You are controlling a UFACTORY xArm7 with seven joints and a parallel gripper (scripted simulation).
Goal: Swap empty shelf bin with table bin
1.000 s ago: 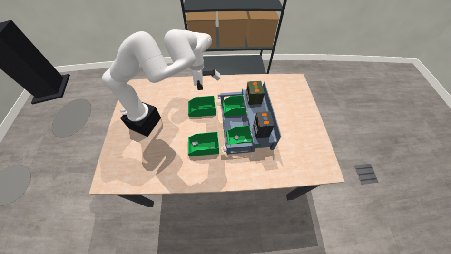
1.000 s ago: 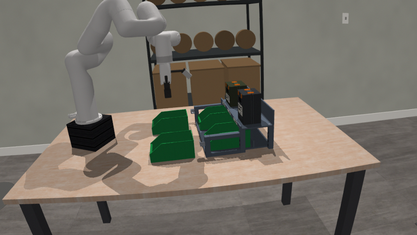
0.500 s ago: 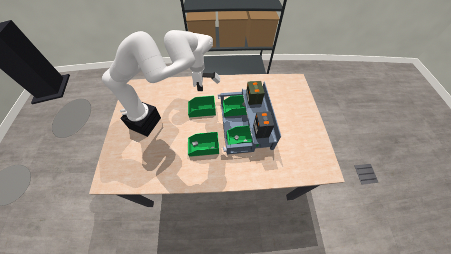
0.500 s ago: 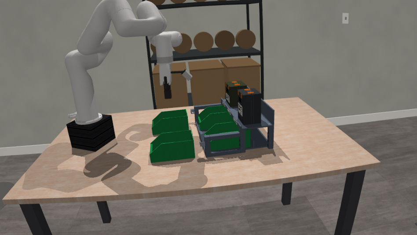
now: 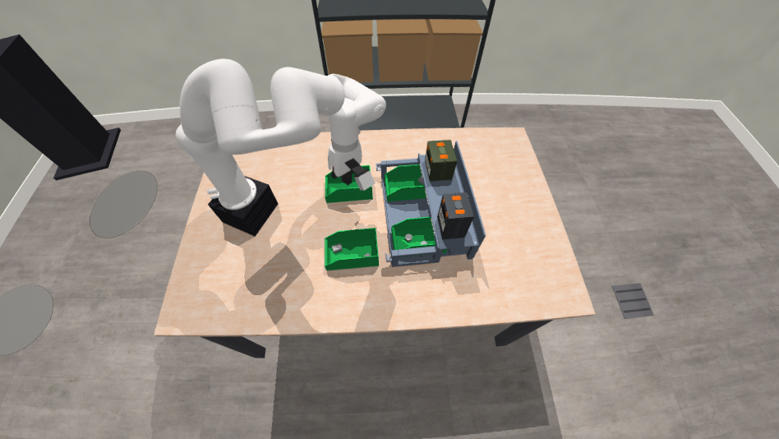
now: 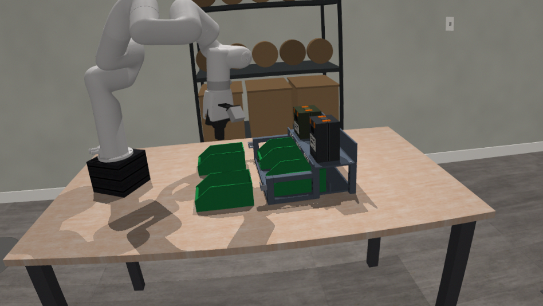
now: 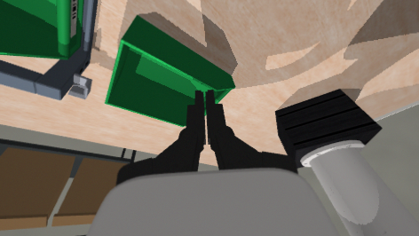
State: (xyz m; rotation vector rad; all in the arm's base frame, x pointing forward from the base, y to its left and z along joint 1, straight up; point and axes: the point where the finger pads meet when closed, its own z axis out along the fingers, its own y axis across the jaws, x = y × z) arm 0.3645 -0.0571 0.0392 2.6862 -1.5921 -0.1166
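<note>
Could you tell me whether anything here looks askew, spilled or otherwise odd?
No bin looks tipped or spilled. The one oddity: the hand, shut on nothing, hangs over a rim corner of the far table bin, which looks empty.

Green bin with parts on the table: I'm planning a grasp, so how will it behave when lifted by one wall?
Probably stiff: the bin looks like rigid moulded walls. Held by one wall it would likely tilt, and the small loose parts could slide towards its low open front. Its smooth sides may slip in a narrow pinch.
</note>
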